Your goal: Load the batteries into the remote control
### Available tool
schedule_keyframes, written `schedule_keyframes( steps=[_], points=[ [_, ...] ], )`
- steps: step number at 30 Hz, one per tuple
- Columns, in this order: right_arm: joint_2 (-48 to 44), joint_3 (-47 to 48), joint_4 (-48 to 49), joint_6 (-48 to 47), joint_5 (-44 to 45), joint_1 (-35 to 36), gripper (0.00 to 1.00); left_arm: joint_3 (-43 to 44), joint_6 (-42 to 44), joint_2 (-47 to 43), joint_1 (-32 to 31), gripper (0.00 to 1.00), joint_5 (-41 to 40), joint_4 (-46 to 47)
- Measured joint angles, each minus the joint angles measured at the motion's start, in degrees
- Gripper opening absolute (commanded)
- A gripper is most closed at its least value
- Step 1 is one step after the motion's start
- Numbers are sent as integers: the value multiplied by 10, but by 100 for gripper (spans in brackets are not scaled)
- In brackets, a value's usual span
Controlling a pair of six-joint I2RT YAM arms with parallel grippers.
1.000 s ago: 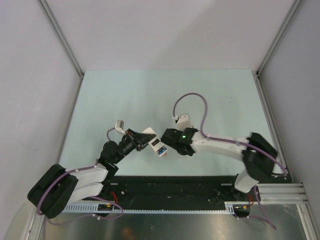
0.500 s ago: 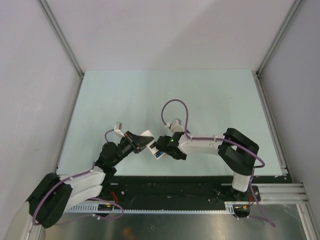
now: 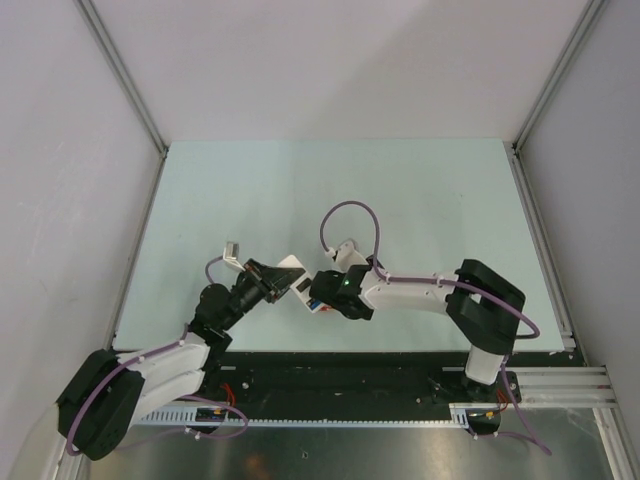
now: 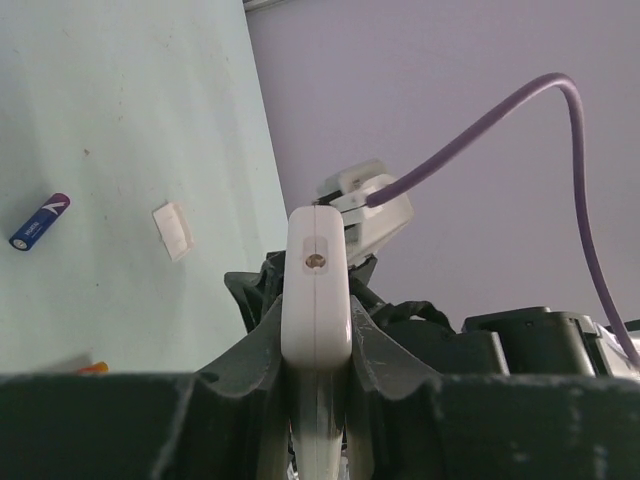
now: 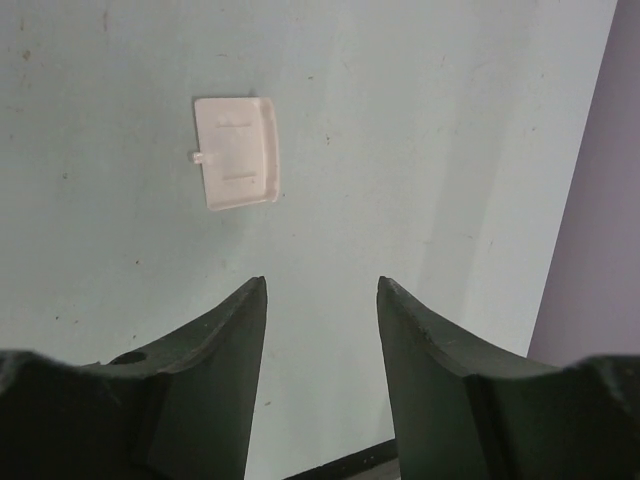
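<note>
Blue battery [image 4: 40, 220], left-wrist view only

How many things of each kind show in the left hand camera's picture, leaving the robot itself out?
remote control: 1
blue-purple battery: 1
flat white cover piece: 1
orange-red bit, cut off at the edge, too little showing to name: 1
Total: 4
</note>
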Motion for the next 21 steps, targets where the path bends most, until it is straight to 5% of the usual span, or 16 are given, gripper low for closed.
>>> schedule_keyframes(
  steps=[11,16,21],
  points=[
    [-114,-7,6,5,-45,-10,48,0,0,3,6,0,3,2],
    [-184,-75,109,-10,-186,-133,28,0,-7,-7,30,0,18,1],
    [-184,-119,201,-28,-326,-239,29,0,-21,-51,71,0,48,0]
  ],
)
